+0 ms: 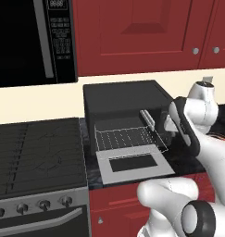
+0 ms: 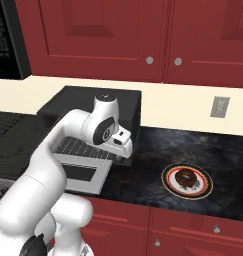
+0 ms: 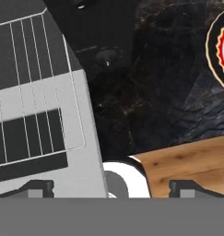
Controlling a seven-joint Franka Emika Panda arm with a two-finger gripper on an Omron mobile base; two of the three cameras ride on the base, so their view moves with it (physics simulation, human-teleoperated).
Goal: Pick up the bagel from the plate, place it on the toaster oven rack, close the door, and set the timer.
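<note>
Bagel (image 2: 185,178) sits on the plate (image 2: 205,186); gripper (image 3: 111,188) spread wide, holding nothing.

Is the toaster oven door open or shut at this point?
Open. The door lies folded down flat on the counter in front of the toaster oven, and the rack is slid out over it.

Flat, even rendered light, no glare, faint soft shadows, slightly coarse edges.
</note>
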